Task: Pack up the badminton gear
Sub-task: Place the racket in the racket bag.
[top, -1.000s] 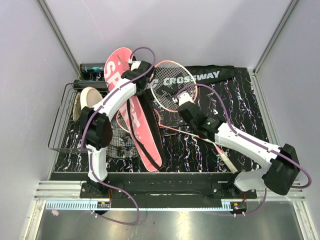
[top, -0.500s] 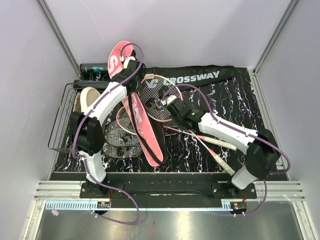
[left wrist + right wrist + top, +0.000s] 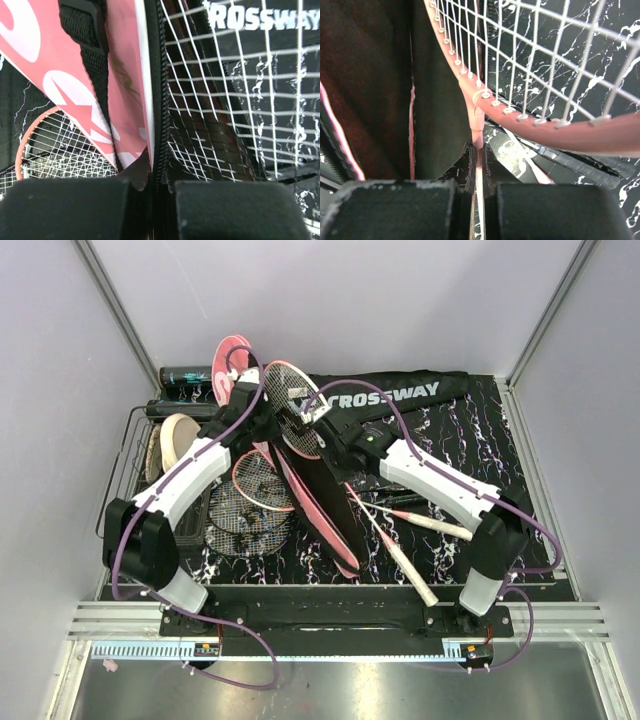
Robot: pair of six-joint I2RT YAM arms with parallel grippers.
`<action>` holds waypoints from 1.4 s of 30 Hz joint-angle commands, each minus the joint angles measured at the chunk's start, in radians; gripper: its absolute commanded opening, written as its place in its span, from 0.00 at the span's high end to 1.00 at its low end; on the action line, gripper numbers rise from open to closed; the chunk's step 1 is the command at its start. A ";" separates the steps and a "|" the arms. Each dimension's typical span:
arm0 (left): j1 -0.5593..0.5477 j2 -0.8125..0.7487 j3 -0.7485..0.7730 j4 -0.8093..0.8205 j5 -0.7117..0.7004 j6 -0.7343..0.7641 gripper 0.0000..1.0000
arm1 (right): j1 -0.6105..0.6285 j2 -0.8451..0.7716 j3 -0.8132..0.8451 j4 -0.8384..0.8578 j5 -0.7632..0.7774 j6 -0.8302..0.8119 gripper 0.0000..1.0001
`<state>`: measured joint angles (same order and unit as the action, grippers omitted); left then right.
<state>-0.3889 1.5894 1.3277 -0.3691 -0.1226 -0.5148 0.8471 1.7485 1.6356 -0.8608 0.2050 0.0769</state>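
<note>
Fingers [image 3: 395, 210]: one racket [image 3: 262, 480], apparently one case [image 3: 125, 75]

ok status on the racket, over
Left gripper shut on case edge, holding it open. Right gripper shut on racket frame, head at case mouth. Second racket lying under case.

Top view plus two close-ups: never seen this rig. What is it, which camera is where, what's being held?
Two robot arms, bolted at the near edge of a table, each with a two-finger gripper. The wide picture comes from a fixed camera above and behind them; each close-up comes from a camera on one wrist. The left gripper is shut on the zipper edge of the pink case. The right gripper is shut on a racket at its throat, the head at the case's opening. On the table: a second racket, the black CROSSWAY bag, a dark tube, a wire basket.
</note>
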 commanded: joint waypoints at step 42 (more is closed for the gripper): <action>-0.041 -0.200 -0.220 0.532 0.175 0.061 1.00 | -0.117 0.114 0.299 -0.132 -0.503 0.099 1.00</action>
<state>-0.4370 1.3880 1.0409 0.0711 -0.0536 -0.4294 0.7349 1.8999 1.8942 -1.0412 -0.2947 0.1444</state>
